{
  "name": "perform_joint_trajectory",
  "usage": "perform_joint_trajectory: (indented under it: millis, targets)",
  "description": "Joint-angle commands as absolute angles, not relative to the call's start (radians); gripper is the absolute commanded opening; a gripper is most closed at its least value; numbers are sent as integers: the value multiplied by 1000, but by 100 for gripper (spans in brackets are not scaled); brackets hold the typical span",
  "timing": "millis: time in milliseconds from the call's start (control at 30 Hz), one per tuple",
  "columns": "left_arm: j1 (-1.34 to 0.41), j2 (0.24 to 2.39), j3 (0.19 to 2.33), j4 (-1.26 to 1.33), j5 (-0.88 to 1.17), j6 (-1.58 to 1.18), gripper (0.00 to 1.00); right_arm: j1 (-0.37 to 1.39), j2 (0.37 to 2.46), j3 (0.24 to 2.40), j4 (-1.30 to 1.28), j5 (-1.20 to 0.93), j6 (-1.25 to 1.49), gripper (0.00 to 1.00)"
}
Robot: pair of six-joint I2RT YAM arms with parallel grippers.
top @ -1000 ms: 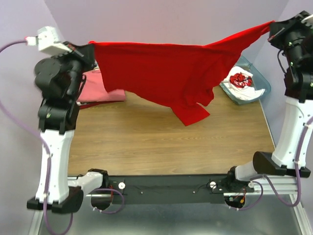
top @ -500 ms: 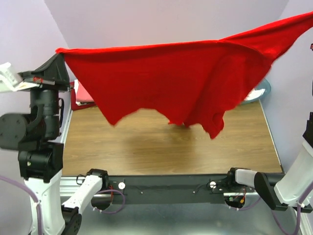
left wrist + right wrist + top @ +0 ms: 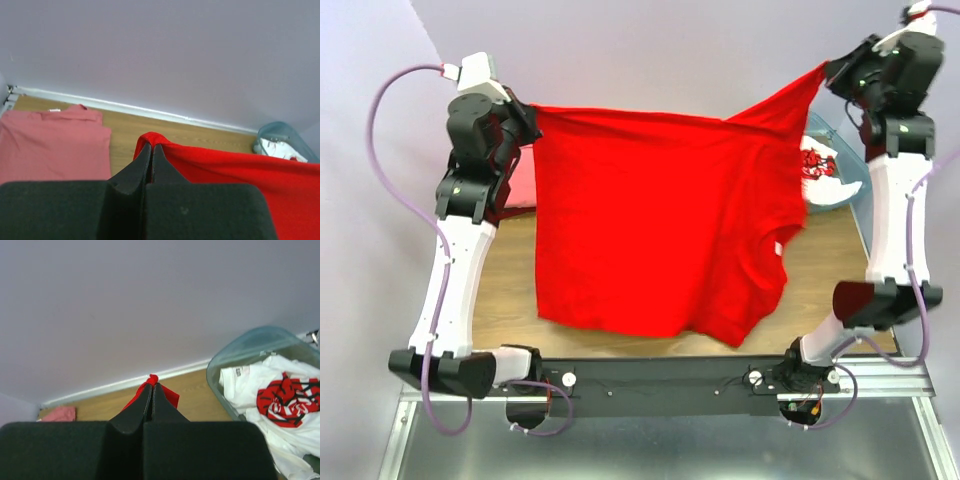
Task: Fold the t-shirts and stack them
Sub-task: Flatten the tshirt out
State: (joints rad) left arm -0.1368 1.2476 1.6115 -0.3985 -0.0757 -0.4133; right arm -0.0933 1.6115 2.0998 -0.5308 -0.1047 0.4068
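A bright red t-shirt (image 3: 660,220) hangs spread in the air above the table, stretched between both arms. My left gripper (image 3: 532,112) is shut on its upper left corner (image 3: 152,139), and my right gripper (image 3: 825,70) is shut on its upper right corner (image 3: 152,379). The shirt's lower hem hangs down near the table's front edge, with a small white label (image 3: 779,247) showing at its right side. A folded salmon-pink t-shirt (image 3: 50,145) lies at the back left of the table. A white t-shirt with red print (image 3: 280,400) lies in the bin.
The translucent teal bin (image 3: 840,185) stands at the back right of the wooden table (image 3: 510,285). A purple wall closes the back and sides. The arms' bases and a black rail (image 3: 660,380) run along the near edge.
Both arms have swung back in from a wide high spread. The red shirt, earlier bunched and stretched sideways, now hangs down flat as a broad sheet.
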Motion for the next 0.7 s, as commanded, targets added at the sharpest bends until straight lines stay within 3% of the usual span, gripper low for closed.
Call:
perform_joint_trajectory:
  millis: [0,300,667]
  targets:
    - [-126,1276,1696,-396,-31,-413,0,-101,1611,2152,-503,-150,413,1]
    - [-126,1237,1750,-350,-49,-394,0,-101,1574,2217,-505,-149,414,1]
    - [-126,886,1528,-184,-198,-376,0,-103,1345,2210,-505,21,348,1]
